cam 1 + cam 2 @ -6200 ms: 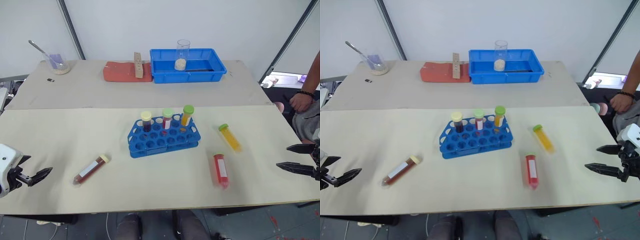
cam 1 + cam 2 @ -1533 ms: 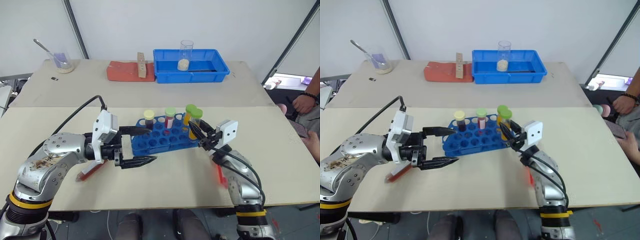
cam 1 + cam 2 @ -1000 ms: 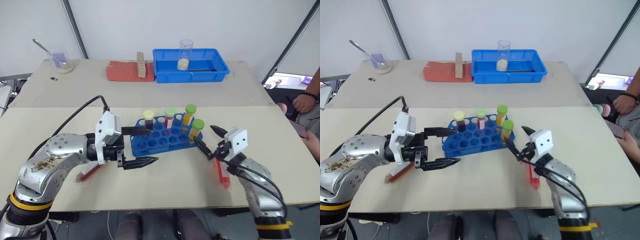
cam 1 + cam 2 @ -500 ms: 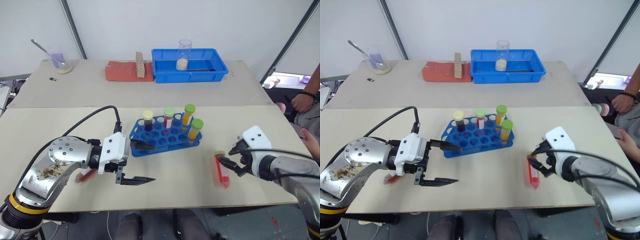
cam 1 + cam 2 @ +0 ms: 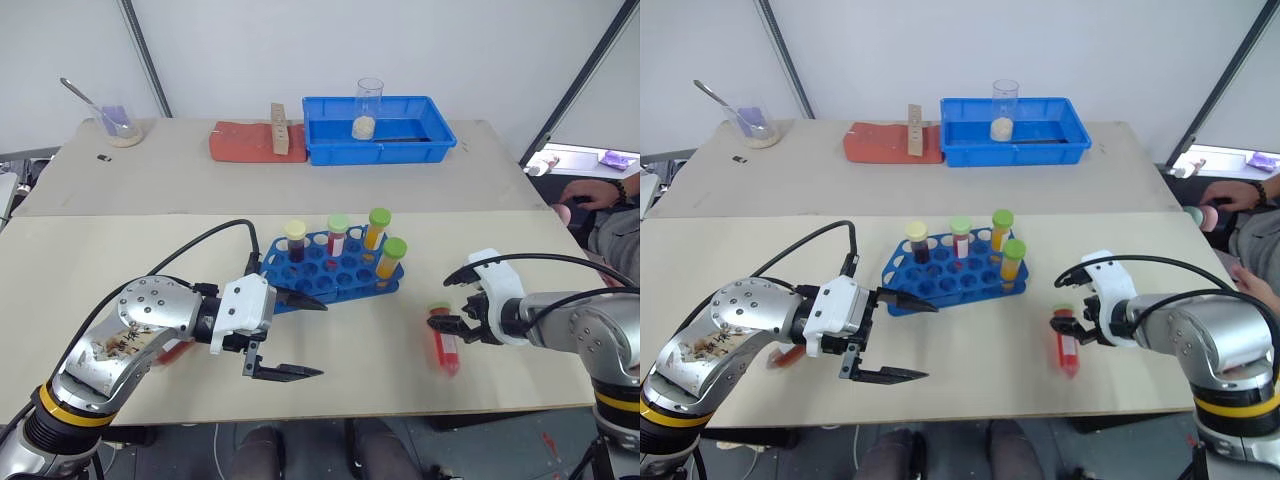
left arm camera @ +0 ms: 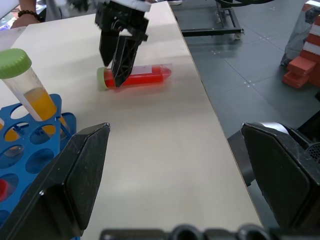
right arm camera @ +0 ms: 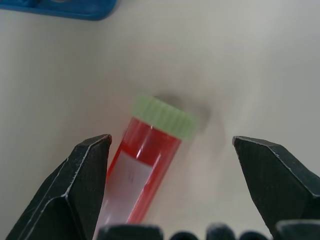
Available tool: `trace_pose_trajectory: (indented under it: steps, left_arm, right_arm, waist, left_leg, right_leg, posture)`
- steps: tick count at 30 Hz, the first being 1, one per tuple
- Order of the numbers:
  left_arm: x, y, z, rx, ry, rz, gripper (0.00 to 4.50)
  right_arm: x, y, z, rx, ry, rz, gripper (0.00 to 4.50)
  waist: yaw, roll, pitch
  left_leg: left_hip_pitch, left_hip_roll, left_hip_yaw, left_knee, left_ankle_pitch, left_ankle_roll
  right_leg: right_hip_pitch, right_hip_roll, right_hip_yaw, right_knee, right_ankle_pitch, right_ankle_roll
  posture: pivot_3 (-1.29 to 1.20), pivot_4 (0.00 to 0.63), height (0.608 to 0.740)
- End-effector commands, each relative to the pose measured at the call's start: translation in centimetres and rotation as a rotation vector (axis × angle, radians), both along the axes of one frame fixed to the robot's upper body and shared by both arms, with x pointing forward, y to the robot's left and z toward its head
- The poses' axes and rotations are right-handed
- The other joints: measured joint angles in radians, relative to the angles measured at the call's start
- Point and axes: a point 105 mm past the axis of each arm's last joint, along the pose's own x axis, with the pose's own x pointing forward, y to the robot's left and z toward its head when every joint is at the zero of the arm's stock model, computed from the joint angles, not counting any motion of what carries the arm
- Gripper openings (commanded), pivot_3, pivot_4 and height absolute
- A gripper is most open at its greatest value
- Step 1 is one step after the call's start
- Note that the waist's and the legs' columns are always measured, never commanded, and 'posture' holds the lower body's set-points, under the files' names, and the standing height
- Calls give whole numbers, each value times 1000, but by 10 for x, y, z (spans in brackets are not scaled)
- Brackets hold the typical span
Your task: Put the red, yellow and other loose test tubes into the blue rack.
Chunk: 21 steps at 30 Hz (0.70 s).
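Right wrist view: the red tube (image 7: 145, 165) is seen lying flat on the desk (image 7: 240, 60), green cap toward the rack, framed between the two spread fingers (image 7: 75, 190) of the right gripper (image 5: 458, 300), which touch nothing. From the head views, that gripper is held low over the cap end of the tube, which lies on the right half of the desk, well apart from the blue rack (image 5: 335, 275). Four capped tubes are seen standing upright in the rack: a dark one with a cream cap, a red one with a green cap, and two yellow ones with green caps, one (image 5: 391, 258) at the rack's right end. The left gripper (image 5: 295, 338) is held just in front of the rack's left end, fingers (image 5: 285, 373) wide apart and empty, one tip close to the rack's edge. A dark brown-red tube (image 5: 172, 349) is partly hidden behind the left forearm, on the left half of the desk. At the far side are noted a larger blue tray (image 5: 385, 150) with a glass beaker (image 5: 366, 108) in it, a red pad (image 5: 245, 145) with a wooden block on it, and a beaker with a spoon (image 5: 115, 125). A person's hand (image 5: 590, 190) is seen at the right edge.
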Motion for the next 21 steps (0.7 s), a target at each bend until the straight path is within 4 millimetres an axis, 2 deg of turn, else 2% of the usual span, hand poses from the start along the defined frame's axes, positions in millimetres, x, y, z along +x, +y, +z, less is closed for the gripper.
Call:
trace_pose_trajectory:
  steps: [1, 8, 14, 16, 19, 21]
  left_arm:
    - [-3, -4, 4, -10, -38, -31, 4500]
    - [-3, -5, 3, -13, -40, -32, 4500]
    - [-1, -3, 3, -13, -44, -28, 4500]
    - [1, -4, 3, -18, -45, -24, 4500]
    - [3, -5, 3, -21, -44, -23, 4500]
    - [3, -5, 3, -23, -44, -24, 4500]
  right_arm:
    - [3, 5, 0, 17, 37, 8, 3811]
    - [-1, 14, -4, 63, 132, 30, 1513]
    - [-1, 15, 4, 56, 117, 30, 1453]
    - [1, 18, 11, 34, 65, 44, 1453]
    - [-1, 20, 11, 40, 61, 65, 1453]
    - [1, 14, 9, -17, 42, 47, 1453]
  waist:
    - [0, 0, 0]
    - [0, 0, 0]
    - [-1, 0, 0]
    - [-1, 0, 0]
    - [0, 0, 0]
    - [1, 0, 0]
  left_leg:
    - [0, 0, 0, 0, 0, 0]
    - [0, 0, 0, 0, 0, 0]
    - [0, 0, -1, 0, 0, 0]
    - [-1, 0, -1, 0, 0, 0]
    - [-1, 0, -1, 0, 0, 0]
    - [-1, 0, -1, 0, 0, 0]
  right_leg:
    - [0, 0, 0, 0, 0, 0]
    - [1, 0, 0, -1, 1, 1]
    - [1, 0, 0, -1, 1, 1]
    - [1, 0, 0, -1, 1, 1]
    - [0, 0, 0, -1, 1, 2]
    - [0, 0, 0, -1, 1, 2]
  posture:
    - [0, 150, 740]
    - [0, 150, 740]
    - [0, 150, 740]
    - [0, 150, 740]
    - [0, 150, 740]
    - [0, 150, 740]
